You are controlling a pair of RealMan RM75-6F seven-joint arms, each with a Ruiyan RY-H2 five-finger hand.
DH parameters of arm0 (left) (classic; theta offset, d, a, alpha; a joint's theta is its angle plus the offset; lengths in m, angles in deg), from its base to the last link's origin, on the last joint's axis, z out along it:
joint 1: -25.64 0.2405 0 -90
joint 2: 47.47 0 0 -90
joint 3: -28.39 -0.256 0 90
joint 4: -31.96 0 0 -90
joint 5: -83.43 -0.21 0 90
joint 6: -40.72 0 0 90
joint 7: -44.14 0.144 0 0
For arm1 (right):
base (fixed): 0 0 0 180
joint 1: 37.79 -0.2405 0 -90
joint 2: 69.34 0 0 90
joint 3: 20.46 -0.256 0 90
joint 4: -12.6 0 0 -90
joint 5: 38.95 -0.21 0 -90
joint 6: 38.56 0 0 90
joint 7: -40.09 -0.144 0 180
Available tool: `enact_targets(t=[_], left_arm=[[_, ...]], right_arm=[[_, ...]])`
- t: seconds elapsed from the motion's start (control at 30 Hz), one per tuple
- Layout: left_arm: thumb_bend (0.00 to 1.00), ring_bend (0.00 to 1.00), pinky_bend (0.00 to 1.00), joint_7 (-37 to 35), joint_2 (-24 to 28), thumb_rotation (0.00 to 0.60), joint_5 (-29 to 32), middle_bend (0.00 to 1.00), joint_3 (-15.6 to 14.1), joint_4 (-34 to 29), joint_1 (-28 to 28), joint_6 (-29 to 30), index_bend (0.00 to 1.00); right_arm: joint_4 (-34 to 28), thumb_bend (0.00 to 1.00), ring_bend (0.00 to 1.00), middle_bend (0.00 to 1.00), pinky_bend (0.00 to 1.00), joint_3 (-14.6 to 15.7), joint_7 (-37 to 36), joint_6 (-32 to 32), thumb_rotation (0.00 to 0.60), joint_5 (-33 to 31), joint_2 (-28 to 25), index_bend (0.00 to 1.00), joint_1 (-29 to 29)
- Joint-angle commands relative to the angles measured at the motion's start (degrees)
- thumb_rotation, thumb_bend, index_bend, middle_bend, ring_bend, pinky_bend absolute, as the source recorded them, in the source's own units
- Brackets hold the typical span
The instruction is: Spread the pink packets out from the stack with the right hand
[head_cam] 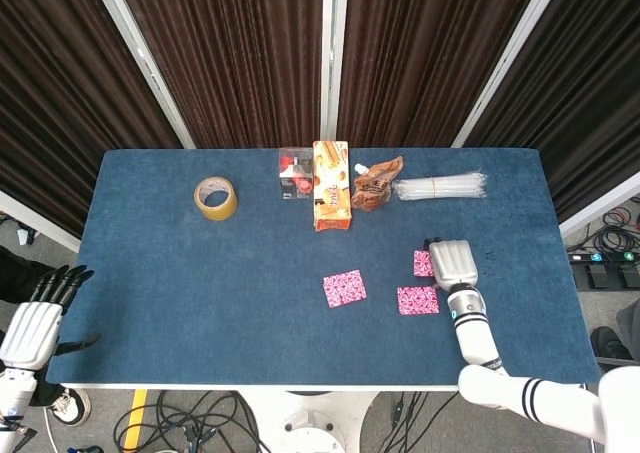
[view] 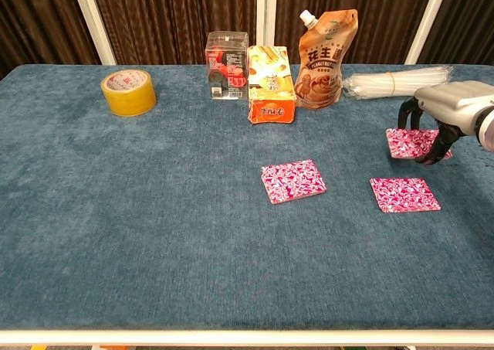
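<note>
While right hand (view: 432, 130) carries far pink packet (view: 409, 143) | two packets (view: 292, 181) apart

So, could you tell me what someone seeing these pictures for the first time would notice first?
Probably the three pink packets: one packet near the middle of the blue table, a second to its right, and a third packet further back in the fingers of the right hand. Behind them, along the far edge, stand a yellow tape roll, snack boxes and a brown spouted pouch.
</note>
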Motion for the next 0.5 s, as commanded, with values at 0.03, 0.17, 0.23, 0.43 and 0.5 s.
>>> enact_targets(t=[0.03,0.17,0.23,0.43,0.5], left_arm=[[0.00,0.00,0.10,0.03,-0.02,0.600,-0.04,0.09,-0.03,0.03,0.00,0.00,0.13],[0.00,0.00,0.10,0.15,-0.08,0.600,-0.08,0.09,-0.07,0.08,-0.01,-0.04,0.13],[0.00,0.00,0.10,0.17,-0.01,0.600,-0.05,0.09,-0.05,0.04,0.03,0.01,0.13],[0.00,0.00,0.10,0.19,0.03,0.600,-0.05,0.09,-0.02,-0.06,0.01,0.02,0.13],[0.00,0.00,0.10,0.22,0.02,0.600,-0.06,0.09,-0.03,-0.05,0.00,-0.02,0.13]], right_arm=[[3.80,0.21,0.76,0.43,0.81,-0.51,-2.13,1.74,0.600,0.29,1.55,0.45,-0.05],[7.54,0.21,0.76,0.42,0.81,-0.26,-3.44,3.01,0.600,1.06,3.20,0.45,0.16],[8.78,0.21,0.76,0.41,0.81,-0.27,-4.06,3.39,0.600,1.47,3.83,0.45,0.33],[9.61,0.20,0.76,0.36,0.81,-0.24,-4.62,4.63,0.600,2.08,3.84,0.39,0.64],[9.30,0.17,0.76,0.31,0.81,-0.15,-4.55,5.10,0.600,2.20,3.42,0.34,0.67]])
